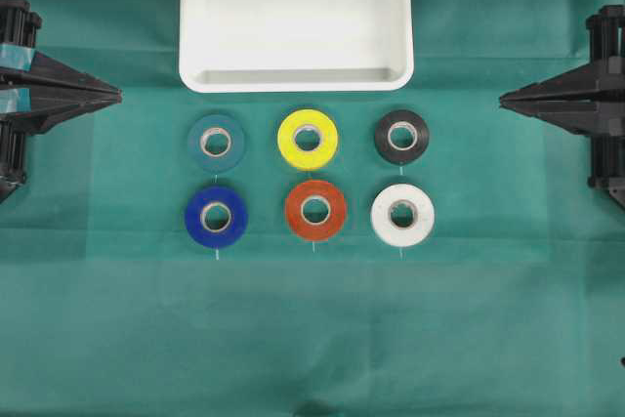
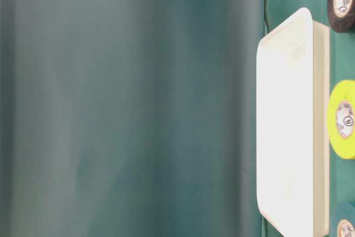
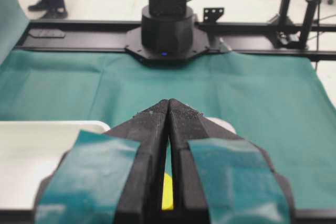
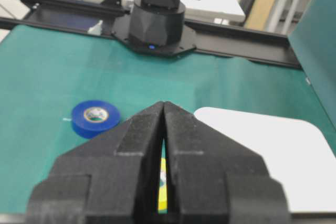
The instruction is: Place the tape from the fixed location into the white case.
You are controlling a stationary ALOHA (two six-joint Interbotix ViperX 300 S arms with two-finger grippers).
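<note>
The yellow tape lies flat on the green cloth, middle of the back row of rolls, just in front of the white case. At table level the tape shows beside the case's rim. My left gripper is shut at the left edge, far from the tape, holding nothing. My right gripper is shut at the right edge, also empty. Each wrist view shows closed fingertips, left gripper and right gripper, with a yellow sliver of tape seen through the slit behind them.
Around the yellow roll lie a teal roll, a black roll, a blue roll, an orange-red roll and a white roll. The blue roll also shows in the right wrist view.
</note>
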